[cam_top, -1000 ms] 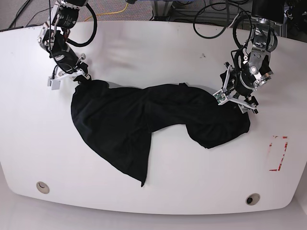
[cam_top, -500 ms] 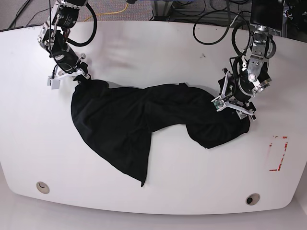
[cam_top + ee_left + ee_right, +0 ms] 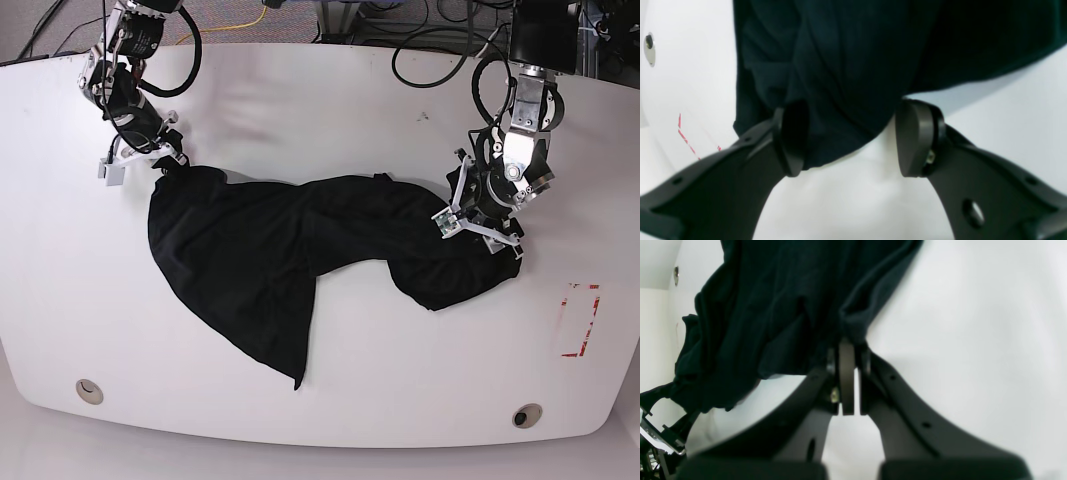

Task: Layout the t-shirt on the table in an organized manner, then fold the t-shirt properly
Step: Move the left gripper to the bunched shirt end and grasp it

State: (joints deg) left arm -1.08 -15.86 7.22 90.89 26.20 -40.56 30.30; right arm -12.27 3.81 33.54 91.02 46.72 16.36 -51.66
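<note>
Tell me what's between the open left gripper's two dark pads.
A bunched fold of the plain black fabric t-shirt sits between the left gripper pads, in the left wrist view.

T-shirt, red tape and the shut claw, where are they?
T-shirt [image 3: 260, 260], base view, middle of the black cloth.
Red tape [image 3: 580, 320], base view, the outline's edge.
Right claw [image 3: 847, 350], right wrist view, tips pinching the t-shirt.

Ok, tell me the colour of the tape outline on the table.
Red: the tape outline near the table's edge shows best in the base view.
</note>
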